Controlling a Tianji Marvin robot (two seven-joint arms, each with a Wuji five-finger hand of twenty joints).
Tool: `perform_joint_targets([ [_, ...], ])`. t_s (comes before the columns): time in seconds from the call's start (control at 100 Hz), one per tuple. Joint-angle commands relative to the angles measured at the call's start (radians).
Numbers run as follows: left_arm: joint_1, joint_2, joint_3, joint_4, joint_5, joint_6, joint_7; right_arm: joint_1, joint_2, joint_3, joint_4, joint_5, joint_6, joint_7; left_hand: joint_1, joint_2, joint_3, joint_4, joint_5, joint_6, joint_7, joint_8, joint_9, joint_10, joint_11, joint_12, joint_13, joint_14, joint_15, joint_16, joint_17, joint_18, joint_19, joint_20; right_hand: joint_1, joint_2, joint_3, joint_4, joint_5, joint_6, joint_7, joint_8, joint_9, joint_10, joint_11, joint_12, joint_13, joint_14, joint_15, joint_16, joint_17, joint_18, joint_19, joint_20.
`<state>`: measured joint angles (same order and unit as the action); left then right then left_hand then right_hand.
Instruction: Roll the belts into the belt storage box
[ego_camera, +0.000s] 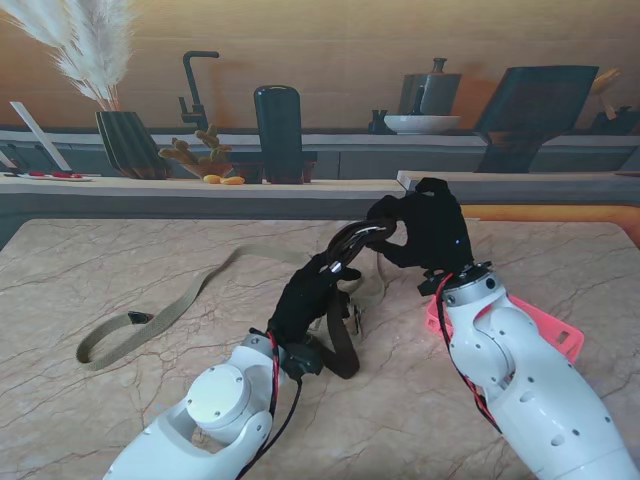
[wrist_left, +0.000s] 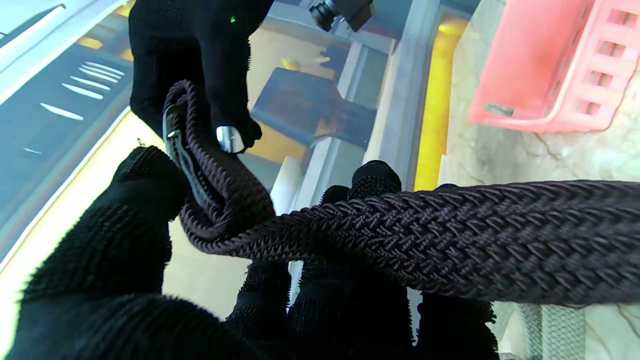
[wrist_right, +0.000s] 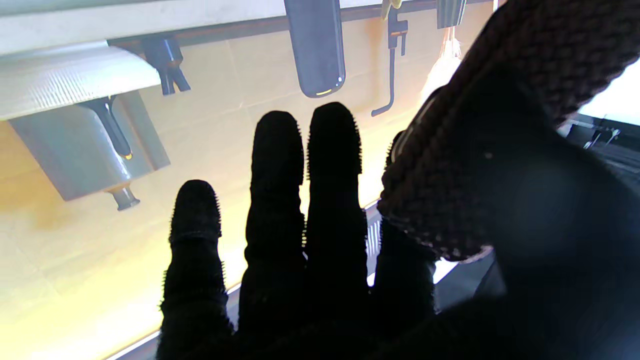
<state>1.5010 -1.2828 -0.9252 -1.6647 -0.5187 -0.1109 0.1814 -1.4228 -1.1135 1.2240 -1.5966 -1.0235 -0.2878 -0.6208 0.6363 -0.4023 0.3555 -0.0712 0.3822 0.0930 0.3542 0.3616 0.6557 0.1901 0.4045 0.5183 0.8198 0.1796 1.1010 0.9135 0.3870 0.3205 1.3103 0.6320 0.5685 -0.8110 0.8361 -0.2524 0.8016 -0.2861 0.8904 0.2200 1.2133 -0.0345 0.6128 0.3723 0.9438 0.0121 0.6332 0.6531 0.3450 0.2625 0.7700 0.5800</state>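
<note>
Near the centre of the stand view, both black-gloved hands are raised off the marble-patterned tabletop (ego_camera: 120, 260) and meet on a dark braided belt (ego_camera: 345, 250). The left hand (ego_camera: 305, 295) is clamped on it: in the left wrist view the thick woven strap (wrist_left: 450, 240) crosses over its fingers (wrist_left: 372, 180) and curls into a tight loop beside the thumb, where a slim metal buckle piece (wrist_left: 175, 140) shows. The right hand (ego_camera: 425, 230), just to the upper right of the left in the stand view, pinches the top of that loop between thumb and forefinger; its wrist view shows the remaining three fingers (wrist_right: 280, 160) extended and apart, with the braid (wrist_right: 440, 200) pressed against the thumb side. The loose end of the dark belt hangs from the left hand toward the tabletop. A flat tan webbing belt (ego_camera: 150, 320) lies stretched across the left-centre of the frame, running in under the hands. The pink plastic slotted storage box (ego_camera: 560, 335) sits at lower right, partly hidden by the right forearm.
</note>
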Motion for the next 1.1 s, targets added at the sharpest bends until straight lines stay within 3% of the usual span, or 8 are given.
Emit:
perform_joint_targets([
  [0.0,-0.001,-0.02,0.016,0.022,-0.001,-0.02,0.013,0.013,-0.019,-0.021,0.019,0.009,0.013,-0.001,-0.049,-0.027,0.018,0.01,-0.009,-0.029,0.027,-0.004,-0.05,-0.043,-0.021,-0.012,-0.056,-0.006,-0.087,0.005,-0.049,-0.016,-0.055,-0.002,0.088,0.124,0.058,0.066,0.08,-0.08,0.177,0.026,0.009,0.023,0.019,0.0,-0.021,-0.014,0.023,0.005,-0.028,0.025,0.029,-0.016],
  [0.08,-0.004,-0.027,0.026,0.036,-0.01,-0.041,0.026,0.03,-0.024,-0.049,0.042,0.023,0.029,-0.007,-0.075,-0.032,0.033,0.007,-0.032,-0.041,0.019,-0.006,-0.08,-0.053,-0.056,-0.037,-0.136,0.027,-0.297,-0.082,-0.105,-0.008,-0.156,-0.027,0.088,0.124,0.056,0.067,0.08,-0.08,0.177,0.025,0.008,0.023,0.021,-0.001,-0.022,-0.014,0.025,0.004,-0.027,0.025,0.031,-0.017],
  [0.16,-0.005,-0.033,0.033,0.044,-0.013,-0.049,0.044,0.044,-0.032,-0.078,0.063,0.052,0.042,-0.005,-0.082,-0.026,0.038,0.005,-0.057,-0.046,0.017,-0.007,-0.104,-0.056,-0.075,-0.056,-0.205,0.026,-0.474,-0.185,-0.135,-0.025,-0.212,-0.041,0.091,0.122,0.057,0.069,0.08,-0.074,0.178,0.025,0.007,0.026,0.023,-0.002,-0.025,-0.012,0.027,0.004,-0.03,0.026,0.033,-0.019],
  [0.35,-0.007,-0.05,0.043,0.056,0.013,-0.067,0.109,0.07,-0.044,-0.14,0.113,0.093,0.057,-0.002,-0.072,-0.01,0.042,0.002,-0.09,-0.042,0.042,-0.009,-0.092,-0.054,-0.091,-0.111,-0.239,-0.019,-0.683,-0.375,-0.122,-0.083,-0.281,-0.106,0.092,0.121,0.056,0.07,0.081,-0.071,0.179,0.023,0.007,0.029,0.027,-0.004,-0.024,-0.01,0.033,0.003,-0.034,0.028,0.036,-0.022],
  [0.52,-0.007,-0.071,0.052,0.065,0.069,-0.105,0.204,0.089,-0.048,-0.191,0.158,0.109,0.055,0.005,-0.057,-0.003,0.107,-0.006,-0.173,-0.031,0.1,-0.026,-0.125,-0.054,-0.054,-0.186,-0.241,-0.051,-0.709,-0.507,-0.061,-0.186,-0.366,-0.182,0.094,0.114,0.059,0.073,0.084,-0.067,0.18,0.02,0.007,0.033,0.032,-0.006,-0.027,-0.007,0.036,0.002,-0.039,0.032,0.038,-0.026],
  [0.61,-0.006,-0.082,0.053,0.066,0.094,-0.123,0.253,0.095,-0.052,-0.215,0.179,0.122,0.054,0.006,-0.057,-0.012,0.154,-0.011,-0.225,-0.024,0.135,-0.036,-0.177,-0.052,-0.035,-0.2,-0.279,-0.061,-0.708,-0.551,-0.047,-0.216,-0.421,-0.215,0.094,0.113,0.06,0.075,0.084,-0.065,0.18,0.018,0.006,0.033,0.033,-0.007,-0.03,-0.001,0.038,0.001,-0.043,0.034,0.038,-0.028],
  [0.83,-0.01,-0.101,0.047,0.074,0.133,-0.132,0.331,0.103,-0.058,-0.27,0.216,0.155,0.033,0.027,-0.037,-0.014,0.215,-0.019,-0.233,-0.019,0.126,-0.061,-0.217,-0.057,-0.007,-0.199,-0.306,-0.073,-0.692,-0.591,-0.023,-0.255,-0.469,-0.245,0.094,0.1,0.065,0.079,0.09,-0.054,0.18,0.013,0.011,0.041,0.041,-0.008,-0.034,0.003,0.042,0.0,-0.053,0.041,0.037,-0.032],
  [1.09,-0.032,-0.114,0.05,0.114,0.22,-0.123,0.382,0.117,-0.066,-0.327,0.242,0.185,-0.005,0.046,-0.016,-0.101,0.331,-0.023,-0.235,-0.011,0.131,-0.066,-0.253,-0.06,-0.004,-0.2,-0.339,-0.075,-0.699,-0.609,-0.002,-0.294,-0.555,-0.292,0.092,0.098,0.07,0.079,0.094,-0.054,0.181,0.01,0.012,0.043,0.045,-0.011,-0.033,0.006,0.045,-0.001,-0.057,0.046,0.035,-0.037],
])
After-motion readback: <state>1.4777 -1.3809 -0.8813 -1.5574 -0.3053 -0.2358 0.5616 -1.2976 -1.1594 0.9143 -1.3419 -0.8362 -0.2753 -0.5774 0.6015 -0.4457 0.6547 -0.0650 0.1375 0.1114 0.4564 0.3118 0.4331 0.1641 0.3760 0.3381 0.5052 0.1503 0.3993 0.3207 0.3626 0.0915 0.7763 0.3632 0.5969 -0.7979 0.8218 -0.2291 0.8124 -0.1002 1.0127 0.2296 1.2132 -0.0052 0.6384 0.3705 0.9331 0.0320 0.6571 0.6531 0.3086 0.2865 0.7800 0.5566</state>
